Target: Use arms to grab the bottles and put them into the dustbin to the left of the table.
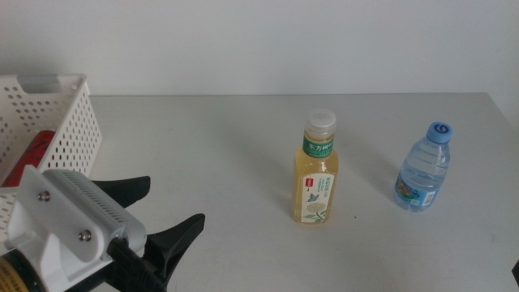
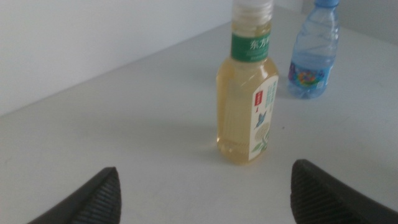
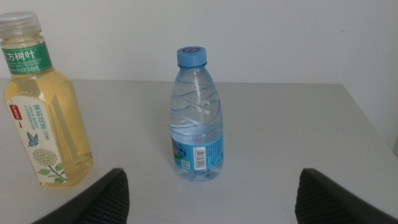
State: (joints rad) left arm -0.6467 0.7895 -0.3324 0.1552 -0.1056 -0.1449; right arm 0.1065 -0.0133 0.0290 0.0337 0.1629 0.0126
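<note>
A yellow tea bottle [image 1: 316, 174] with a green label and white cap stands upright mid-table. To its right stands a small clear water bottle [image 1: 424, 166] with a blue cap. A red can [image 1: 36, 150] lies inside the white perforated dustbin [image 1: 77, 130] at the far left. My left gripper [image 1: 166, 212] is at the lower left, open and holding nothing. It faces the tea bottle [image 2: 245, 106] from a distance, with the water bottle [image 2: 314, 53] behind. My right gripper [image 3: 211, 193] is open, short of the water bottle [image 3: 197, 118], with the tea bottle [image 3: 40, 106] off to one side.
The light-grey table [image 1: 227, 162] runs back to a white wall. The dustbin's near wall stands close behind the left gripper's white housing [image 1: 69, 223]. A dark sliver of the right arm [image 1: 515, 272] shows at the lower right corner.
</note>
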